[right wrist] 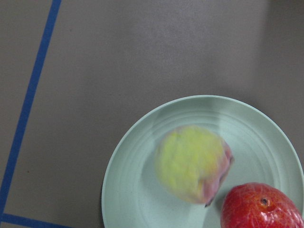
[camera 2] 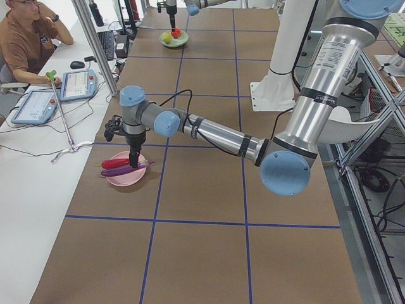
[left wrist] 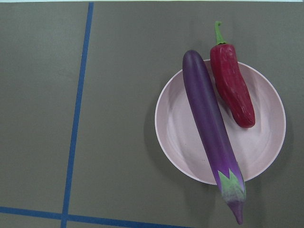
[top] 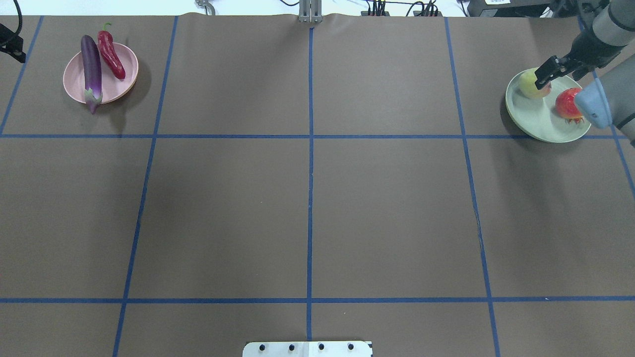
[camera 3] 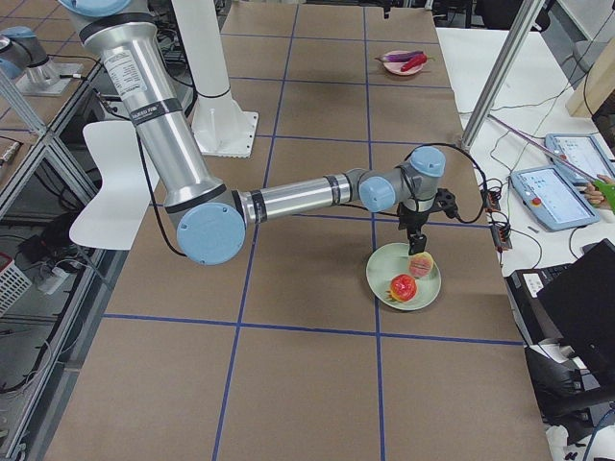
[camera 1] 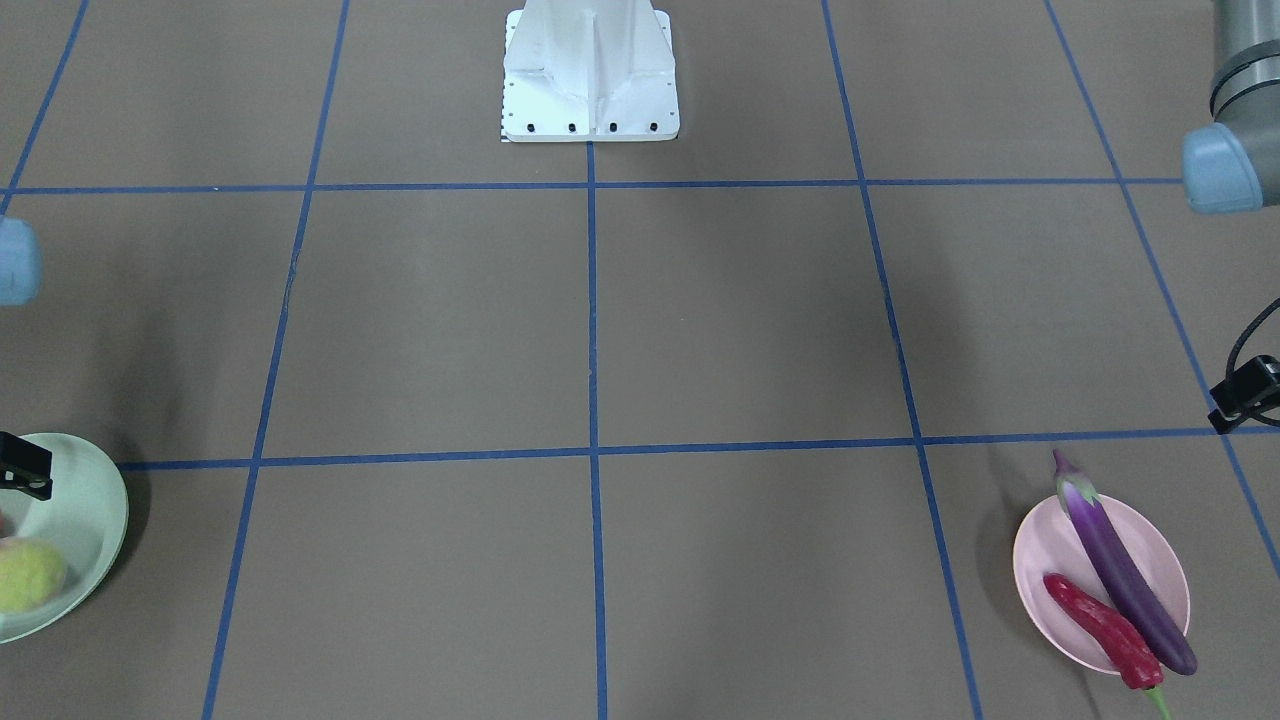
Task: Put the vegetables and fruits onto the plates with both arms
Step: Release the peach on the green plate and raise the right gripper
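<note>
purple eggplant (left wrist: pixel 209 128) and red chili (left wrist: pixel 232 85) lay side by side across the pink plate (left wrist: pixel 266 142); peach (right wrist: pixel 192 164) and pomegranate (right wrist: pixel 261 206) sat on the mint plate (right wrist: pixel 137 156).

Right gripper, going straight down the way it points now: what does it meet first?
Most likely the peach on the mint plate, directly beneath the right gripper; how near is unclear.

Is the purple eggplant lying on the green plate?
No, the eggplant lies across the pink plate, right beside the red chili, with both its ends poking out over the rim.
</note>
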Controlling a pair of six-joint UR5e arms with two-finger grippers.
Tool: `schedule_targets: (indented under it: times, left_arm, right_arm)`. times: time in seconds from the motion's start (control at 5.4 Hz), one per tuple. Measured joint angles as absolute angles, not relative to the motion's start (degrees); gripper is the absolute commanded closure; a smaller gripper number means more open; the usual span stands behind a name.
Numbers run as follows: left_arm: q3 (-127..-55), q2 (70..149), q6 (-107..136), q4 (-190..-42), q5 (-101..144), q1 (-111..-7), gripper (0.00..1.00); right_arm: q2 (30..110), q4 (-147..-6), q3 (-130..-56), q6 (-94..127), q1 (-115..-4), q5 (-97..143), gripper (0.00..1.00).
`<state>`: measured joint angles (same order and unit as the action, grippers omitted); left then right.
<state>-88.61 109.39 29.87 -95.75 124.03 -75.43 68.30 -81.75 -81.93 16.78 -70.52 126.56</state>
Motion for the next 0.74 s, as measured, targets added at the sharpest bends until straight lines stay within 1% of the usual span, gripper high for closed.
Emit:
schedule_targets:
  times: [0.19, 0.37, 0.56, 0.74]
  left_arm:
    - [-90.42, 107.5, 28.0, -95.73, 124.21, -75.64, 0.0]
    - [-93.79, 104.01, 23.95, -95.56, 124.26, -76.01, 0.0]
    - [-96.74, 100.58, 19.45, -95.23, 124.3, -76.95, 0.0]
    - [-98.58, 98.28, 13.68, -94.03, 124.35, -78.75, 0.0]
  right_arm:
    - [72.16, -84.81, -88.9, 16.76, -71.86, 127.39, 0.0]
    - [76.83, -87.55, -95.64, 16.63, -74.26, 129.96, 0.0]
    - [80.14, -88.82, -99.06, 16.34, -77.37, 133.5, 0.0]
    - [82.07, -88.96, -99.71, 16.06, -79.62, 135.14, 0.0]
